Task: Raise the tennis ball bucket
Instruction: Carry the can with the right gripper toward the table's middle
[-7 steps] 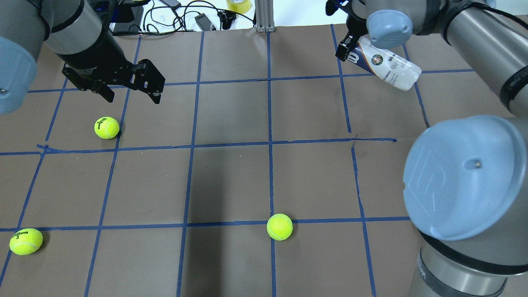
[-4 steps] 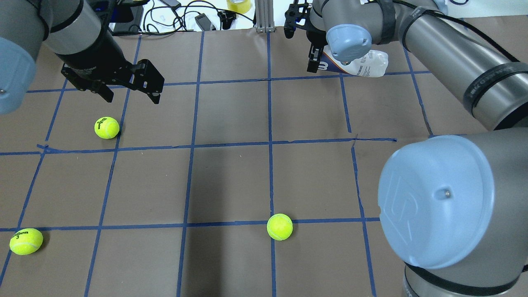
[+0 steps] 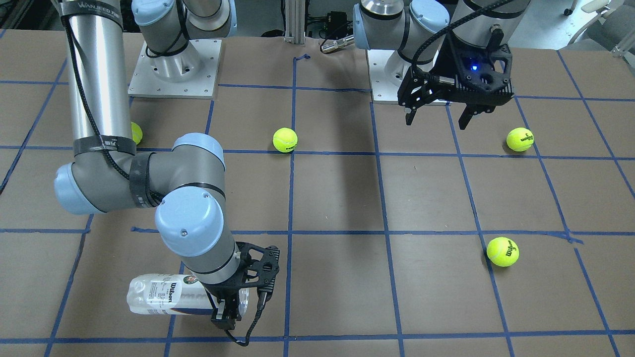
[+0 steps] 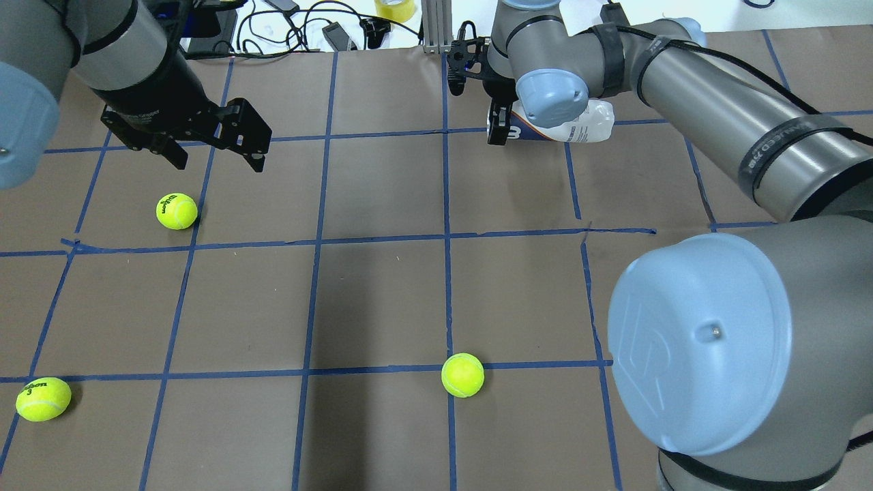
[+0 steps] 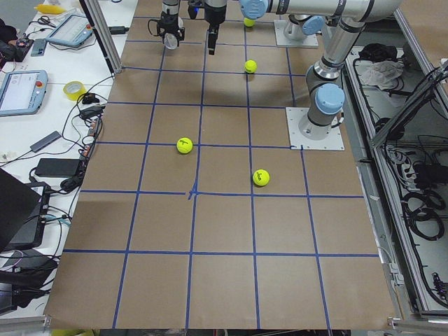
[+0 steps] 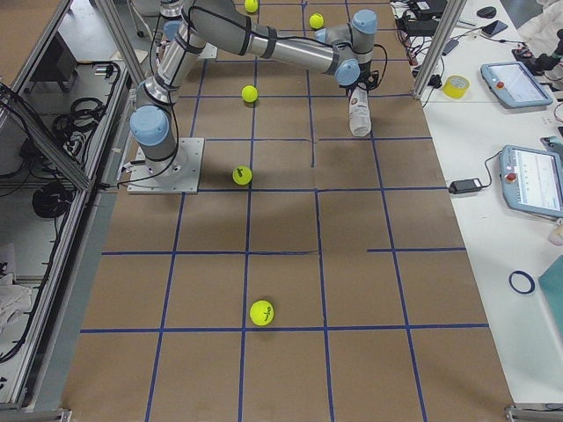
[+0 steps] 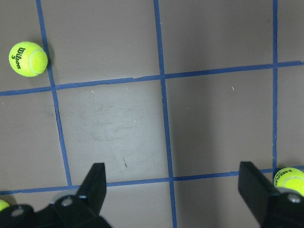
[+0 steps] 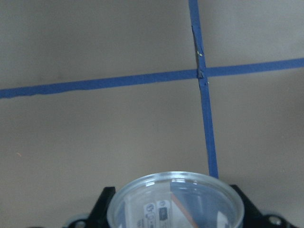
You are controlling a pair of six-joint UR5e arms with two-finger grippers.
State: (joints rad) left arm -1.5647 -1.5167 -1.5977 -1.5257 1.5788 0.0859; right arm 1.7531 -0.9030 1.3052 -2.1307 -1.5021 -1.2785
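Observation:
The tennis ball bucket (image 4: 580,127) is a clear can with a white and navy Wilson label. It lies roughly level in my right gripper (image 4: 496,129), which is shut on one end of it at the table's far side. It also shows in the front view (image 3: 161,296) with the right gripper (image 3: 223,317) on its end, and in the side view (image 6: 358,114). The right wrist view shows the can's round rim (image 8: 175,202) between the jaws, with the table beyond it. My left gripper (image 4: 219,162) is open and empty, above the table near a tennis ball (image 4: 176,211).
Two more tennis balls lie near the front edge (image 4: 43,399) and at the middle front (image 4: 462,375). Blue tape lines grid the brown table (image 4: 382,300). Cables and a tape roll (image 4: 395,8) lie beyond the far edge. The right arm's elbow (image 4: 702,341) fills the right foreground.
My right arm has swung leftward along the table's far edge, carrying the can. The can has turned from a downward slant to roughly level. The left arm and the balls have not moved.

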